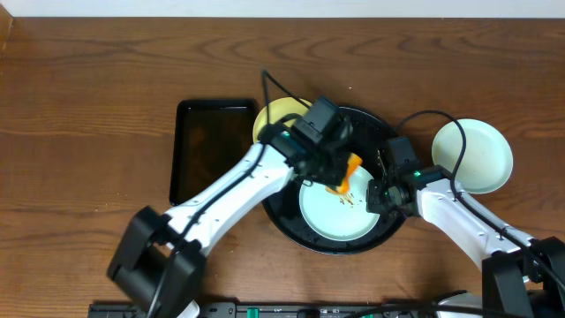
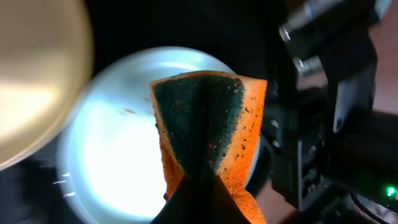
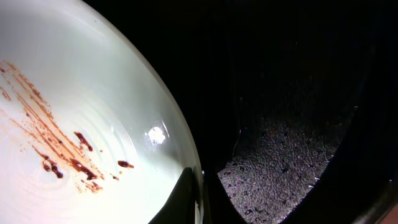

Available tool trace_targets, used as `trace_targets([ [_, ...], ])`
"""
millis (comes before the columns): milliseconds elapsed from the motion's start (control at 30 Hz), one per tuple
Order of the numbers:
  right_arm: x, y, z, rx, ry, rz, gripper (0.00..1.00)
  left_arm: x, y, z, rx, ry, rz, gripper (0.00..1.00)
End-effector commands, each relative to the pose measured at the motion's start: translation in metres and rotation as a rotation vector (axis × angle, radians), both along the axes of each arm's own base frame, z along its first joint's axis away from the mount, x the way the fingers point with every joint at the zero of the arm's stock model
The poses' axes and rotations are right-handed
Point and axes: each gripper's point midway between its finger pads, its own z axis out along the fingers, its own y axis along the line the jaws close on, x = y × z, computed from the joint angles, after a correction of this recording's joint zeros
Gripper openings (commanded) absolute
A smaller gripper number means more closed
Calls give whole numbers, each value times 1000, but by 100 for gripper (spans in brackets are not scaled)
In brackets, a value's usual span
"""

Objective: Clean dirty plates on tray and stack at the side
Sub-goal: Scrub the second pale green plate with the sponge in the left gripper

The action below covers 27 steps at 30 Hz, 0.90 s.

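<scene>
We think one plate of three is done: a clean plate (image 1: pixel 472 155) sits on the bench (image 1: pixel 88 88), right of the tray (image 1: pixel 287 225). On the tray, the mint plate (image 1: pixel 331 216) has brown smears. Our left gripper (image 1: pixel 335 174) squeezes a sponge (image 2: pixel 208 118) above it; our right gripper (image 3: pixel 200 199) pinches its rim. The yellow plate (image 1: pixel 275 113) at the tray's far-left edge is half hidden, so we cannot tell if it is dirty.

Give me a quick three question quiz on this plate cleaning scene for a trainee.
1. True or false: the mint plate on the round tray is already clean.
2. What does the left pincer hold? A) orange sponge B) cloth C) brush
3. Which pincer grips that plate's rim?
Key: 1 false, brown smears remain; 2 A; 3 the right pincer.
</scene>
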Motion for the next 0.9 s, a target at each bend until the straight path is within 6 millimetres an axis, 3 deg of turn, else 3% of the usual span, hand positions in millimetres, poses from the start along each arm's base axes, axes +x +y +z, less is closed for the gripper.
trace_targets([
  [0, -3, -28, -8, -133, 7, -23, 1, -21, -20, -15, -76, 127, -70, 7],
  [333, -3, -28, -8, -132, 7, -24, 1, -35, -40, -42, -153, 285, -118, 7],
  [867, -3, -28, -8, -132, 7, -24, 1, -40, -39, -77, -116, 356, -111, 7],
])
